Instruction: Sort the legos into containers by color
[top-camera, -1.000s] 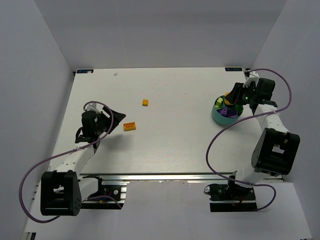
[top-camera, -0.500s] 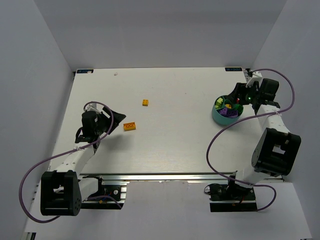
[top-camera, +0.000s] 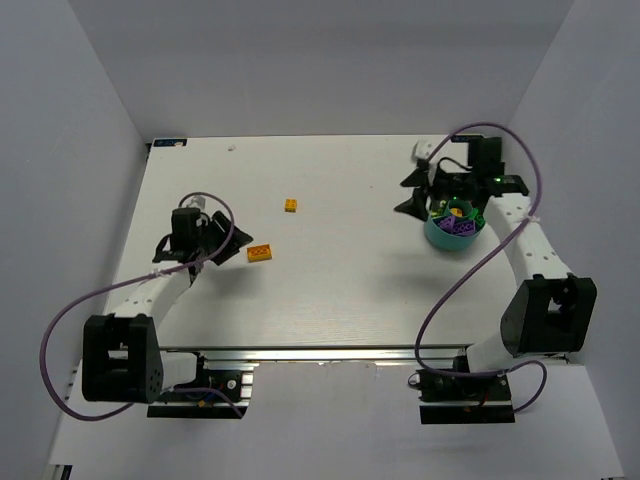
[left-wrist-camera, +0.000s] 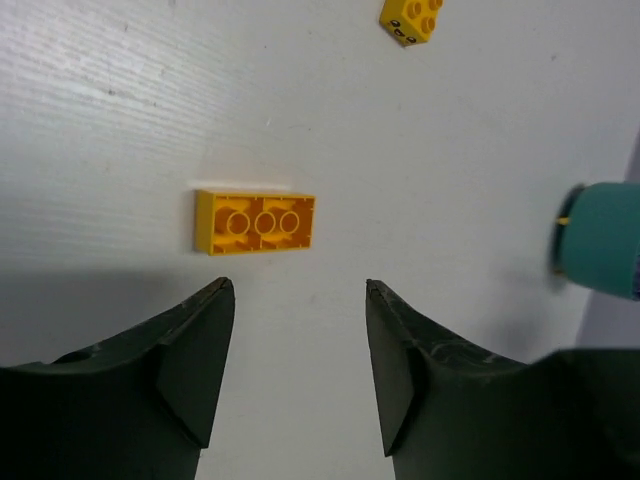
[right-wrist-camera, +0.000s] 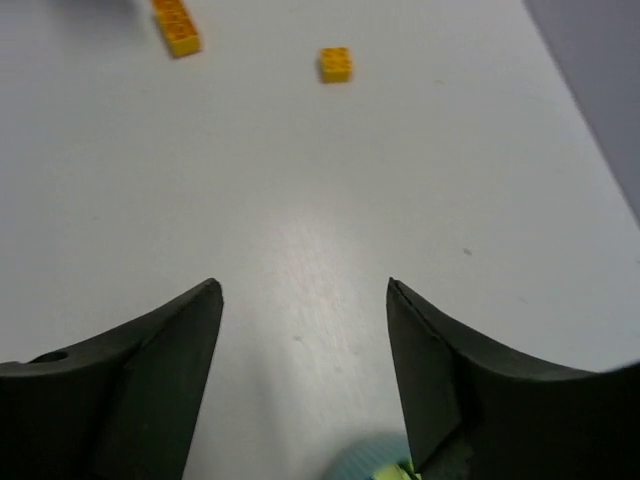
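We see the left end effector (left-wrist-camera: 297, 300) spread wide and empty just short of a long yellow brick (left-wrist-camera: 255, 222) on the desk (top-camera: 340, 290). The right end effector (right-wrist-camera: 303, 300) (wide, empty too) hovers beside the teal bowl (top-camera: 438, 240).

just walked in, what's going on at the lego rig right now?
Lego colour sort, well along. The teal bowl holds purple, green and yellow bricks. Two orange-yellow ones lie loose on the table: a long brick and a small brick farther back. The left gripper, open and empty, hovers just short of the long brick. The right gripper, open and empty, sits beside the bowl.
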